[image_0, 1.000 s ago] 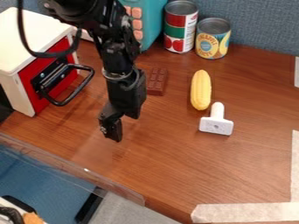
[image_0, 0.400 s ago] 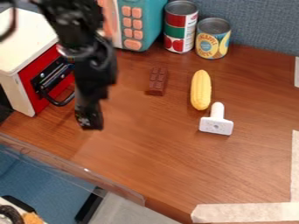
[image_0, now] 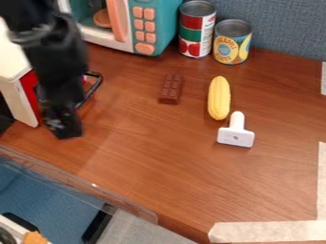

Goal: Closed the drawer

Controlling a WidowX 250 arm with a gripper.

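Red shows on the front of the drawer point(image_0: 30, 88), set in a box with a white top point(image_0: 13, 59) and partly covered by the arm point(image_0: 51, 57). The hand point(image_0: 64, 126) is raised above the table, just in front of the drawer, so the drawer lies behind it and toward the left of the view; whether they touch I cannot tell, nor how fully the drawer is shut. The hand points down at the table point(image_0: 159, 176), a little tilted, and I cannot tell whether it is spread or pressed together. The arm slants down across the drawer from the upper left. The drawer's black wire handle point(image_0: 96, 86) sticks out on the right, partly behind the arm. A teal toy microwave point(image_0: 168, 24) stands behind the drawer and to its right, and a red and green can point(image_0: 196, 31) and a yellow-labelled can point(image_0: 231, 45) are farther off the same way. Right of the drawer lies a chocolate bar point(image_0: 170, 88); well apart from the drawer on that side are a corn cob point(image_0: 219, 97) and a white tool point(image_0: 236, 136).
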